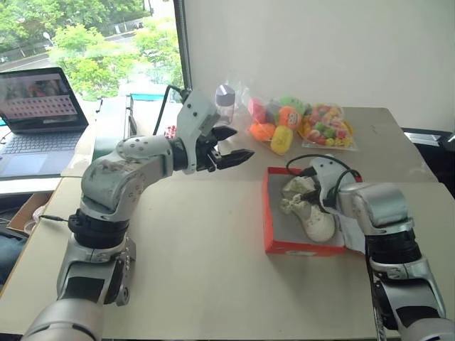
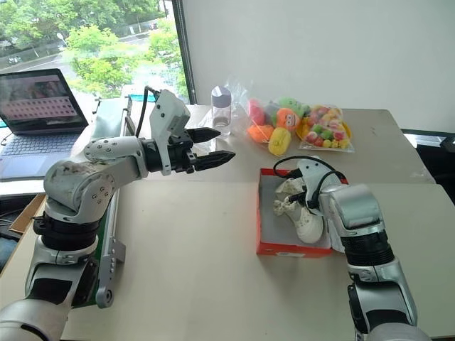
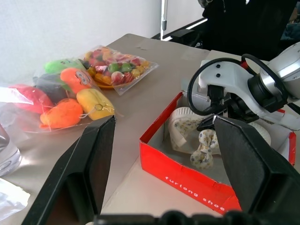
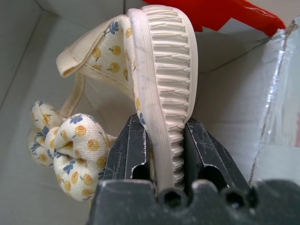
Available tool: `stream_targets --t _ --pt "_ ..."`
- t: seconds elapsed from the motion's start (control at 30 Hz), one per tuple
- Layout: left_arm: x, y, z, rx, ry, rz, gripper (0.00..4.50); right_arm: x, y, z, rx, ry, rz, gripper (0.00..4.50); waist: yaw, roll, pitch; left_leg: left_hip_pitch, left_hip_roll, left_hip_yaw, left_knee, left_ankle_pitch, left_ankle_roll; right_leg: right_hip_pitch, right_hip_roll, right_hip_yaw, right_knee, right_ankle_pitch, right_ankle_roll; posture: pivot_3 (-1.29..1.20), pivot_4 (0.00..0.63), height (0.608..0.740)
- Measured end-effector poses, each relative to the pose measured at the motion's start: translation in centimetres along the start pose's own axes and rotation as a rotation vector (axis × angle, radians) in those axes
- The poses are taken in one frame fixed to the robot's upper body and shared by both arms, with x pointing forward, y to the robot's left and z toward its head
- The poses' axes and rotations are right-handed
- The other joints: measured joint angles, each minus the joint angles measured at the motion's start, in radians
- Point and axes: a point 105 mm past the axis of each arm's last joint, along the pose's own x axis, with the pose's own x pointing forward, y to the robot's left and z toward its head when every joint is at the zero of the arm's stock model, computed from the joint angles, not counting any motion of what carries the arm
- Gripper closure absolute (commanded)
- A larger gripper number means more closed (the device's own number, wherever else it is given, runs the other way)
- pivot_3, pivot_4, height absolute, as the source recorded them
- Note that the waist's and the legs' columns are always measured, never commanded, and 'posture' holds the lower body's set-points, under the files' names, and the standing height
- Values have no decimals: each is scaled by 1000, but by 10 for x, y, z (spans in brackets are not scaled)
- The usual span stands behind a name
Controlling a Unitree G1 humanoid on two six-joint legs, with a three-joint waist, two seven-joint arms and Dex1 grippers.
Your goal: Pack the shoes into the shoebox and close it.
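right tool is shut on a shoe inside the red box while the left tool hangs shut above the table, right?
Not quite: the left tool is open, its fingers spread apart, as the left wrist view shows. The rest holds: the right tool is shut on a shoe's sole inside the red box.

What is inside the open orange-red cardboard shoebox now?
Inside the orange-red cardboard shoebox lie cream floral fabric shoes; the right gripper pinches one ribbed sole. The arm hides the box's right side.
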Motion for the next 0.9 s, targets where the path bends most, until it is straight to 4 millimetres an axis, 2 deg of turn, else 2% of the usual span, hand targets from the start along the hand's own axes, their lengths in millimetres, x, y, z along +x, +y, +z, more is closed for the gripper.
stream_targets --t 0.07,0.23,0.37,0.53,0.6,0.7,0.9 --pt "0 1 -1 -4 8 4 924 0 -2 -1 -17 -2 -13 3014 2 0 0 0 0 0 1 0 0 0 0 0 0 0 0 0 150 740" --pt "-3 1 0 7 18 9 924 1 -7 -5 -48 -3 -33 1469 3 0 0 1 0 0 1 0 0 1 0 -1 0 0 0 0 150 740" --pt "-3 1 -2 -2 30 10 924 0 -5 -5 -56 -7 -27 52 4 0 0 1 0 -1 1 0 0 2 0 -1 0 0 0 0 150 740" --pt "-3 1 -1 1 26 8 924 -5 -8 -1 -74 -15 -48 9 7 0 0 0 0 -1 1 0 0 2 0 -1 0 0 0 0 150 740" --pt "-3 1 -1 1 27 9 924 -12 -14 6 -85 -20 -64 9 7 0 0 0 0 -1 1 0 0 2 0 -1 0 0 0 0 150 740" --pt "-2 1 -1 1 25 11 924 -30 -16 31 -103 -80 -57 9 3 0 0 1 0 -1 1 0 0 2 0 -1 0 0 0 0 150 740" --pt "-3 14 -5 -3 42 88 924 -63 -3 78 -102 -250 78 9 3 0 0 1 0 -1 1 0 0 2 0 -1 0 0 0 0 150 740"
